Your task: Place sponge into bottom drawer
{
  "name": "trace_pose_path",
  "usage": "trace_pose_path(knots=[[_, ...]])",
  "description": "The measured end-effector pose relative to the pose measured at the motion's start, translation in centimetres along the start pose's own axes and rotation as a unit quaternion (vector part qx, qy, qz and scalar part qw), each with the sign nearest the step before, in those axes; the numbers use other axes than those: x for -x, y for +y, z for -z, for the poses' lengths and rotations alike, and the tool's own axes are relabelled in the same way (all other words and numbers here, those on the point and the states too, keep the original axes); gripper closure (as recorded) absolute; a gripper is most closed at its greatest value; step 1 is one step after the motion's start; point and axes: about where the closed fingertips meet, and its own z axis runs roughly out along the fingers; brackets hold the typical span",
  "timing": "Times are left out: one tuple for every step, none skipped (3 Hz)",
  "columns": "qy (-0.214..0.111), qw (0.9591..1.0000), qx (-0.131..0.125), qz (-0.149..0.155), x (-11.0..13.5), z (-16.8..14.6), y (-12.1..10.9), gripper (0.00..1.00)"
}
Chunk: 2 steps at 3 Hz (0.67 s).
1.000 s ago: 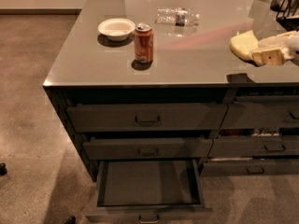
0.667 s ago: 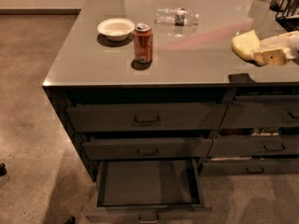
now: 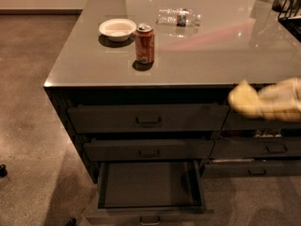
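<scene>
The pale yellow sponge (image 3: pixel 242 100) hangs in the air at the right, in front of the counter's front edge, level with the top drawers. My cream-coloured gripper (image 3: pixel 261 102) comes in from the right edge and is shut on the sponge. The bottom drawer (image 3: pixel 149 217) of the left stack is pulled out and open, with a dark empty inside, below and to the left of the sponge. The two drawers above it are nearly shut.
On the grey countertop (image 3: pixel 211 55) stand a white bowl (image 3: pixel 116 28) and a red soda can (image 3: pixel 145 43), and a clear plastic bottle (image 3: pixel 178 17) lies there. A dark rack (image 3: pixel 289 6) is at the back right. The right-hand drawers (image 3: pixel 263 147) sit slightly ajar.
My gripper with the sponge has moved down from above the countertop's right side to in front of the counter's front face.
</scene>
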Motion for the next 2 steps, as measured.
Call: trace_pose_path(knots=[[0.039, 0.9974, 0.058, -0.014, -9.29, -0.04, 3.79, 1.00], [0.041, 0.9970, 0.065, -0.012, -9.72, -0.16, 4.12, 1.00]])
